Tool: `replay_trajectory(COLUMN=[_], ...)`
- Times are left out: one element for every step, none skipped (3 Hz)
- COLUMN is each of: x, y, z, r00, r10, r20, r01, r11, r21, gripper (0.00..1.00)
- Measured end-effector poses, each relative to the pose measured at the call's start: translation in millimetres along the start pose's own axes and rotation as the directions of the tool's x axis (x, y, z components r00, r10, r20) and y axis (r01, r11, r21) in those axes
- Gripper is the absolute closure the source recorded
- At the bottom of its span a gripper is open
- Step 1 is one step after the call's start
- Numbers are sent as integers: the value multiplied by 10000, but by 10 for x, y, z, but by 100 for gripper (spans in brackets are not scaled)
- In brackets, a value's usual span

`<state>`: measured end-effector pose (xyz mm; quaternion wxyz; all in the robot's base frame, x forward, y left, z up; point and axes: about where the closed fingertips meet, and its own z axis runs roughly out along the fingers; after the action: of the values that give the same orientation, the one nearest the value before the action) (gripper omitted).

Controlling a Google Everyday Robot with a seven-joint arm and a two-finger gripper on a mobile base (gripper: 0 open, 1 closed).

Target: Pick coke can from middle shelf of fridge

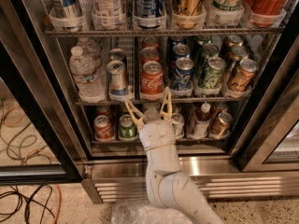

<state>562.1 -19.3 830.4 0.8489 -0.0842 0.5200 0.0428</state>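
The coke can point(152, 80) stands at the front of its lane on the middle shelf point(196, 99) of the fridge point(28, 64), with more red cans behind it. A silver can point(117, 78) is to its left and a blue can point(182, 73) to its right. My gripper point(147, 102) is open, its tan fingers point(133, 114) spread just below the coke can, tips at the shelf's front rail. The gripper holds nothing. My white arm point(163, 171) rises from the bottom of the view.
A water bottle point(85, 73) stands at the shelf's left end. Tall cans fill the top rack point(154, 31); small cans point(103, 127) sit on the bottom rack. A black door frame point(32, 125) stands at the left, cables point(23, 199) lie on the floor, and crumpled plastic point(135, 213) lies by my base.
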Motion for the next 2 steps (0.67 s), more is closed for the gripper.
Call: replay_trajectory(x=[38, 54], y=[-23, -66], z=[131, 265], r00=[10000, 9998], r10=[-7, -17], r20=[80, 218], r01=[7, 14], r11=[10000, 9999], r21=[24, 128], gripper=[23, 24])
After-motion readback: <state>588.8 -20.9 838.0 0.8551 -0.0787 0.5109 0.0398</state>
